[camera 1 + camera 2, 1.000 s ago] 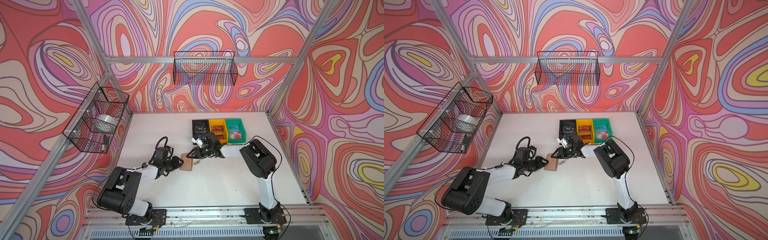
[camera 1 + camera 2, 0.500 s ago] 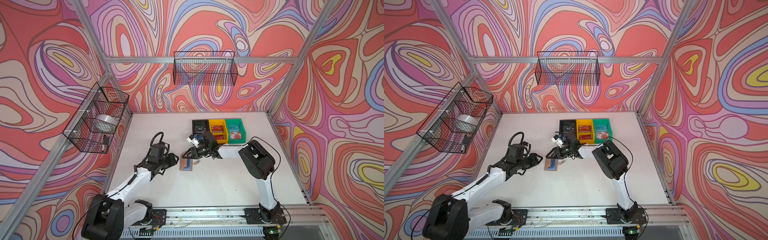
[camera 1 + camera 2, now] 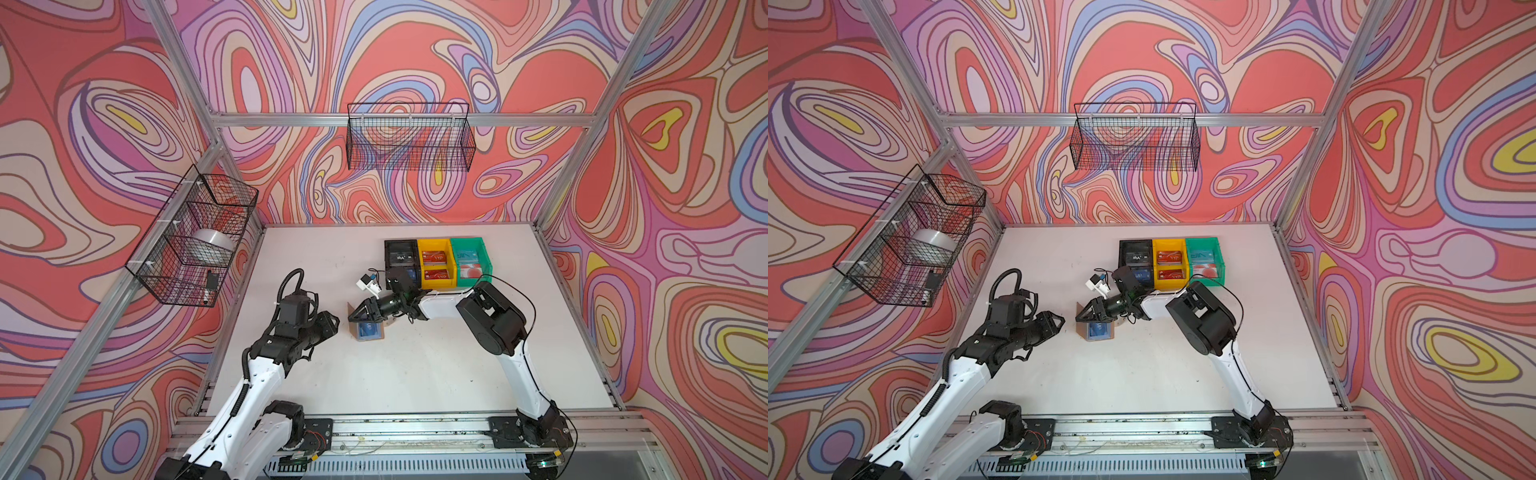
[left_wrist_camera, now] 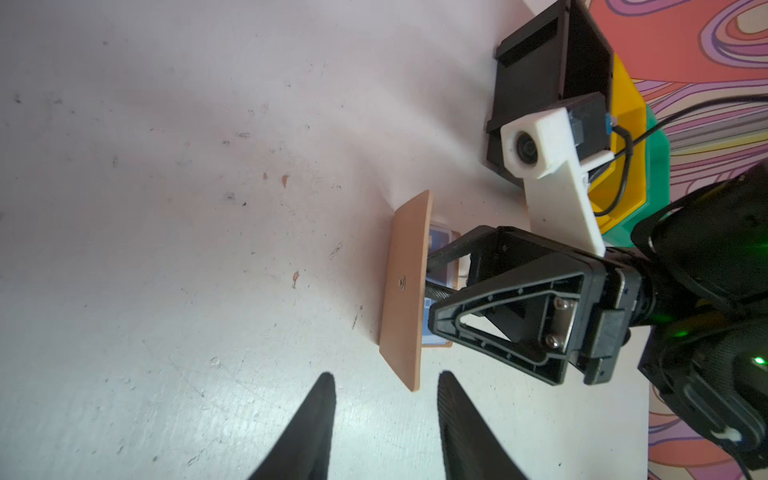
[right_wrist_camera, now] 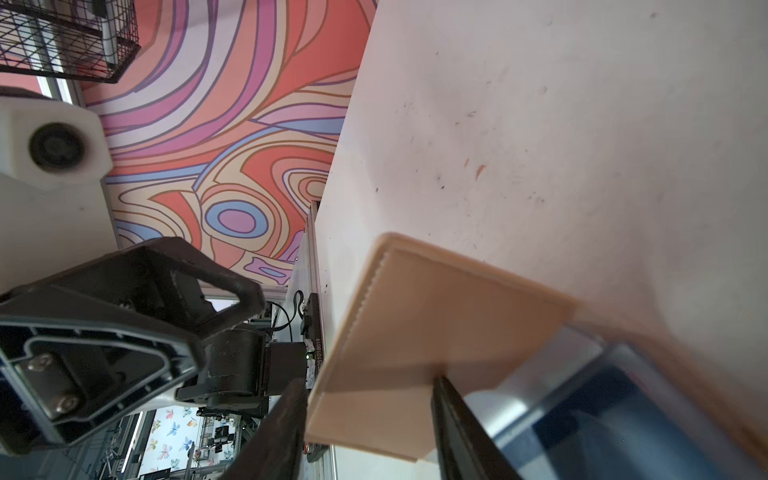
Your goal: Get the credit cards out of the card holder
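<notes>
Yellow bin (image 3: 438,284) is holding 2 red "VIP" cards (image 3: 434,258). At its 7 o'clock, the open card holder (image 4: 405,249) is holding a blue card (image 3: 366,329); right claw (image 4: 430,276), released, touching its cover; left claw (image 4: 386,378) released.

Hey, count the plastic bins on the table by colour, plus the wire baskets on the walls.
Black bin: 1
Yellow bin: 1
Green bin: 1
Wire baskets: 2
Total: 5
</notes>
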Motion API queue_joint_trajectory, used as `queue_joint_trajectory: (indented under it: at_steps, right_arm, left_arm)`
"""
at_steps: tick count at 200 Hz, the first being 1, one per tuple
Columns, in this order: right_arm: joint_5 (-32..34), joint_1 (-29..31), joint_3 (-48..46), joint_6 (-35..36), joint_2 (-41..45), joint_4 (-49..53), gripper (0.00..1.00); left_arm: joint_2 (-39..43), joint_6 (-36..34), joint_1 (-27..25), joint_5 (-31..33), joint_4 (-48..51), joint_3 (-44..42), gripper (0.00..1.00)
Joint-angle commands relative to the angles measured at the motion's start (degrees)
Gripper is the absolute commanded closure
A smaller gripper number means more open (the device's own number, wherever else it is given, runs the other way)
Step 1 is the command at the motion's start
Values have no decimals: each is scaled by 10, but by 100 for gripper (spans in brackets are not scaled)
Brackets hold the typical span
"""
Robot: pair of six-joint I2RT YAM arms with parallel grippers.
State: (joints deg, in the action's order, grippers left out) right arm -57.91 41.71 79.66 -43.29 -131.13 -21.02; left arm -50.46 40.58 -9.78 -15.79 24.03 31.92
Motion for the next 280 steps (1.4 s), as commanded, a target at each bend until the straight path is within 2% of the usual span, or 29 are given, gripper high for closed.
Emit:
queue_joint_trajectory:
  at_steps: [1,62,84,119,176,225,280]
  right_arm:
    - [-14,2,11,-57,-29,-71,53]
    - [-12,2,-5,-77,-49,-107,58]
    - [-5,2,0,-56,-48,-72,65]
    - [17,3,8,-17,-49,-1,69]
    - [41,12,37,50,-56,106,69]
    - [49,20,52,69,-61,136,69]
    - [46,20,38,65,-50,123,69]
  left_arm:
    - [-10,16,8,-42,-27,-18,57]
    - [-107,9,12,-69,-74,-7,57]
    - [-119,8,16,-58,-78,-7,57]
    - [-137,3,22,-65,-77,-4,57]
    - [-112,7,25,-71,-55,22,43]
    - [-144,7,25,-76,-60,44,40]
    - [-200,0,25,-66,-71,20,60]
